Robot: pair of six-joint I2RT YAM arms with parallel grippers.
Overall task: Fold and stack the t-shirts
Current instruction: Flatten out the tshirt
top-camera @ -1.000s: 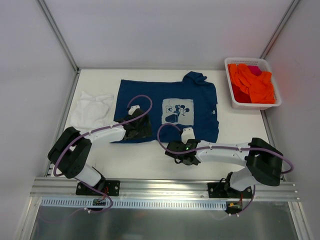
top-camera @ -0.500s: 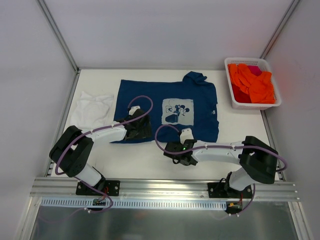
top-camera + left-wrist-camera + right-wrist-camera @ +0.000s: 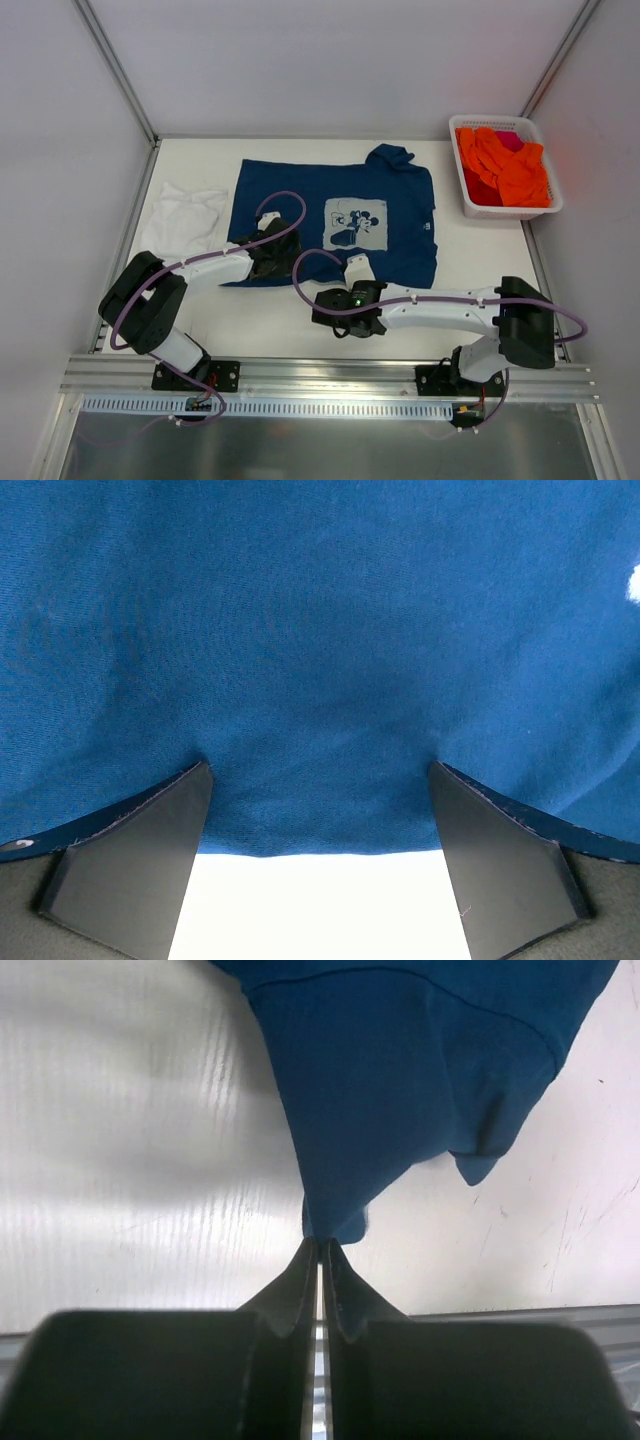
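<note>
Right fingers (image 3: 350, 1300) are pinched tight on a fold of the navy t-shirt (image 3: 400, 1080). Left fingers (image 3: 135, 855) are spread wide, with its hem lying between them.

White tabletop (image 3: 480, 250) at centre, pale grey walls (image 3: 330, 60) behind and at both sides, aluminium posts (image 3: 115, 65) slanting from upper corners, metal rail (image 3: 330, 375) along the bottom, soft even light

The left gripper (image 3: 278, 260) rests on the near left hem of the navy tee (image 3: 400, 215), which lies spread out, print up, ahead of both jaws. The right gripper (image 3: 328, 306) sits just short of that hem, over the table (image 3: 480, 250). A white tee (image 3: 183, 220) lies crumpled left of the left jaws. A basket (image 3: 512, 211) of orange cloths (image 3: 505, 165) stands well right of the right jaws.
</note>
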